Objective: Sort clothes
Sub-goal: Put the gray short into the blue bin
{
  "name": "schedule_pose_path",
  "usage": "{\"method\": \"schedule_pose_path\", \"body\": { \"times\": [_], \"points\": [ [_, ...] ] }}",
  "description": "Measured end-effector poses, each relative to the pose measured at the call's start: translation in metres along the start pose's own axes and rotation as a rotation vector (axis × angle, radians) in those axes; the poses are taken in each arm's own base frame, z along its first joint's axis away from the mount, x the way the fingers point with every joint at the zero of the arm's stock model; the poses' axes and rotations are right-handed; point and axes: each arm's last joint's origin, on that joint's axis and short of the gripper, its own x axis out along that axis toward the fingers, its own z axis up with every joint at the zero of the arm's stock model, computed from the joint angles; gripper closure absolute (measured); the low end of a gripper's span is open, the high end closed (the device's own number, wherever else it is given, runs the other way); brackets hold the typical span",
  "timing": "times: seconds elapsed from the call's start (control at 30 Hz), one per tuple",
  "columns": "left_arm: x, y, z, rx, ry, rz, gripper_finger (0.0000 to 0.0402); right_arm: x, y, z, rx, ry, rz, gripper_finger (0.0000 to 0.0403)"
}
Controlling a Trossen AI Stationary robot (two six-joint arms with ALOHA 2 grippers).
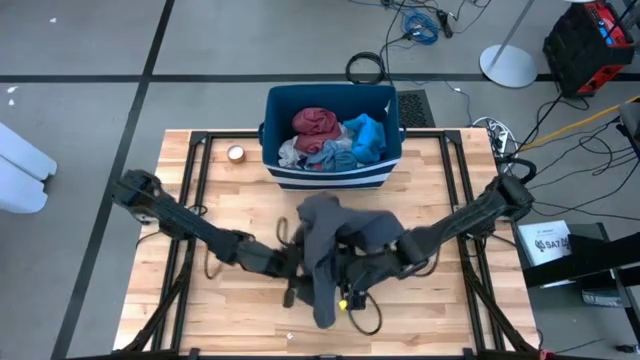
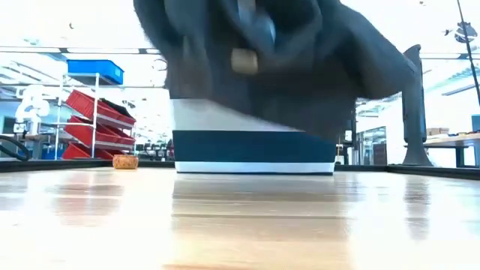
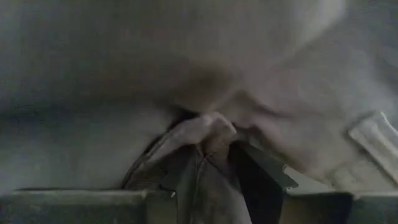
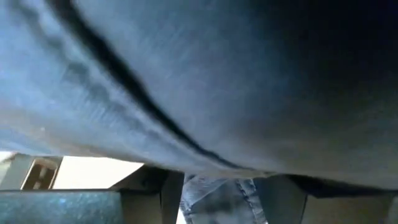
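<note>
Both grippers meet under a dark grey garment [image 1: 335, 235] lifted above the wooden table [image 1: 230, 310]. The left gripper [image 3: 208, 165] pinches a fold of it; the right gripper [image 4: 217, 186] is closed on fabric too. Beyond them stands the blue bin [image 1: 330, 172] holding maroon, bright blue and blue-grey clothes [image 1: 330, 135]. Red shelf bins [image 2: 94, 124] line the room behind.

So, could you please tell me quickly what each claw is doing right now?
Left claw: shut on the dark grey garment, fabric pinched between its fingers.
Right claw: shut on the same garment, held above the table.
</note>
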Motion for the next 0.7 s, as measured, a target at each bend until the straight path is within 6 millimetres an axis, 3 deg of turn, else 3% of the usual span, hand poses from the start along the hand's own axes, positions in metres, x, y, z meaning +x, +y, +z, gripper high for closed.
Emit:
{"method": "schedule_pose_path", "body": {
  "times": [0.17,0.37,0.53,0.7],
  "points": [
    [-0.030,0.004,0.053,0.036,-0.194,0.001,0.0279,-0.046,-0.015,0.035,-0.033,-0.194,-0.067,0.0239],
    [-0.057,0.008,0.084,0.052,-0.304,0.000,0.0278,-0.086,-0.036,0.055,0.102,-0.342,-0.064,0.0239],
    [-0.061,0.011,0.088,0.058,-0.317,0.010,0.0278,-0.094,-0.052,0.058,0.210,-0.364,-0.065,0.0239],
    [-0.051,0.018,0.085,0.074,-0.297,0.033,0.0278,-0.082,-0.058,0.060,0.198,-0.344,-0.023,0.0239]
  ]
}}
